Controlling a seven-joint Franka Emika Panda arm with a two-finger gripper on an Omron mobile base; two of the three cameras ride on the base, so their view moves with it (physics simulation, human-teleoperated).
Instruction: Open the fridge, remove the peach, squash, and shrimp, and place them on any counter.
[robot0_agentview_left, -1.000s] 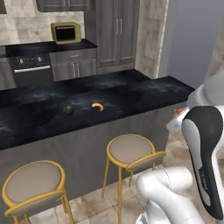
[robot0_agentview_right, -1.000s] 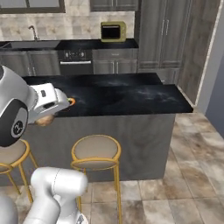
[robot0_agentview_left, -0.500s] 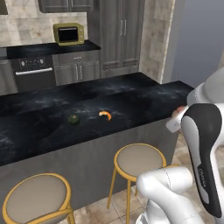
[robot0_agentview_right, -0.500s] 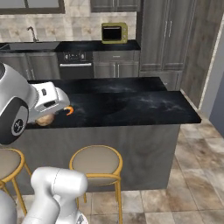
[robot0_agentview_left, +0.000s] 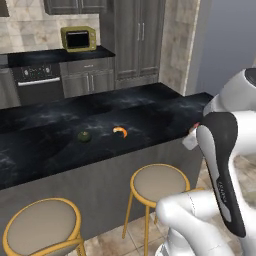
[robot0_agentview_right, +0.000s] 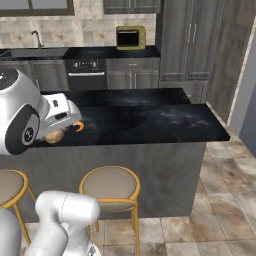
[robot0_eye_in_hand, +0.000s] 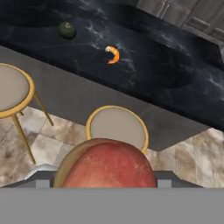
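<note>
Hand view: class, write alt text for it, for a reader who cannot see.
A red-orange peach sits close up between the gripper fingers, above a round stool. Beyond, a green squash and an orange shrimp lie apart on the black counter.

We see a glossy black surface (robot0_agentview_left: 150, 117) with faint white veining over a grey base. On it the squash (robot0_agentview_left: 84, 135) is dark green, the shrimp (robot0_agentview_left: 120, 131) bright orange. The peach (robot0_eye_in_hand: 107, 166) is red mottled with tan. The stools (robot0_agentview_left: 160, 182) have beige seats and yellow frames. The microwave (robot0_agentview_left: 78, 38) is yellow with a black door; the cupboards (robot0_agentview_left: 132, 37) are dark grey.
</note>
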